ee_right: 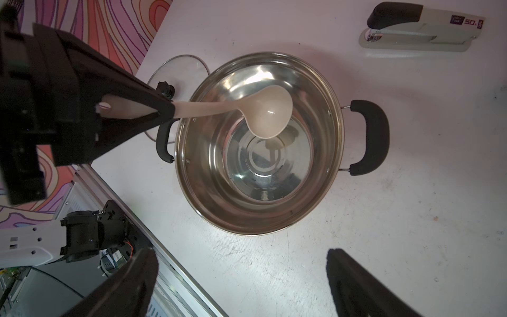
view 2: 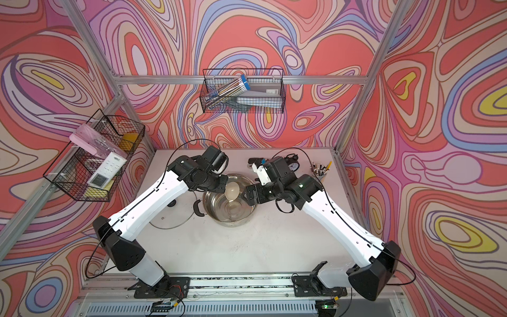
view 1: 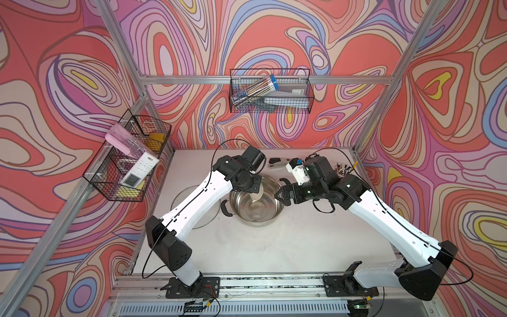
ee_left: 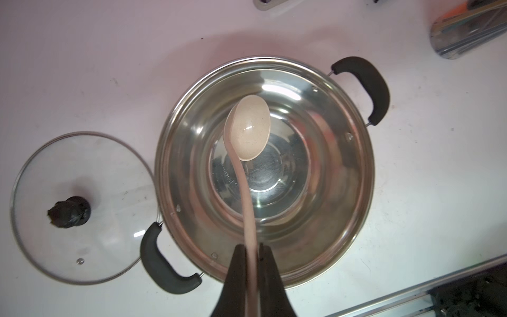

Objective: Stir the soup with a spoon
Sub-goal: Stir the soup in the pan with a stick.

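The left pincer [ee_left: 251, 246] is clamping the spoon [ee_left: 248, 129] by its slim handle, holding its bowl over the open pot [ee_left: 343, 164], where so narrow a hold may be risking a twist against the steel wall.

Beige spoon [ee_left: 248, 129] above steel pot [ee_left: 354, 175]

The pot [ee_left: 337, 153] is showing polished stainless steel, mirror-bright inside, with concentric rings on its base. Its side handles [ee_left: 375, 87] are looking matt black, plastic-like. The ladle [ee_left: 251, 129] is reading as cream plastic, finely speckled, smooth, catching one glossy highlight. The lid [ee_left: 104, 164] is showing clear glass, metal-rimmed. The tabletop [ee_left: 425, 205] is appearing white, matt, scuffed.
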Available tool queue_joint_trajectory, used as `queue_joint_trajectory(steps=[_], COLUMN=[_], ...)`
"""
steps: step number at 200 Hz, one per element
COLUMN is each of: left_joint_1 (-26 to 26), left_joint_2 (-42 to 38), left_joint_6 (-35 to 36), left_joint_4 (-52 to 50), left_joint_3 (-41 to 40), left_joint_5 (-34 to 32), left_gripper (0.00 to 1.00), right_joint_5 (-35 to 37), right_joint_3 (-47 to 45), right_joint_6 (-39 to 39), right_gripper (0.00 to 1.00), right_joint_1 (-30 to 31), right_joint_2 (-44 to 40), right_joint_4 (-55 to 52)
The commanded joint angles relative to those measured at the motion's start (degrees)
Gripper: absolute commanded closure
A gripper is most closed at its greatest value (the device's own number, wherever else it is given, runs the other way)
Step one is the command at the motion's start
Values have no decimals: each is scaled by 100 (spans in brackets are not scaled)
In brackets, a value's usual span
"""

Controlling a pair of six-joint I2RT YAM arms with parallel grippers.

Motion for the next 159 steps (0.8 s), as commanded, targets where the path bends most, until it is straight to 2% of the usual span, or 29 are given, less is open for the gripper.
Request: queue_joint_trajectory(steps=[1,41,84,128,159], left_joint_1=[-35,-35,-35,-13,26], left_joint_2=[86,-140,-633,-788,-808], left_joint_6=[221,334,381,397,363], left_joint_4=[316,190,-253,-864,-1225], left_joint_3=[124,-217,-771,-660,-542], left_joint_5=[586,1297,1411,1109,664], left_gripper=[100,100,100,100,100], right_joint_5=[107,113,64,-30,-11], right_joint_3=[-15,-15,-6,-50,-37], right_joint_6=[51,52,17,81,87], right_gripper=[2,2,2,2,2], right_joint_1=[48,58,73,125,179], right_joint_2=[-149,-172,-135,-82,-64], right_joint_4=[52,51,75,181,174])
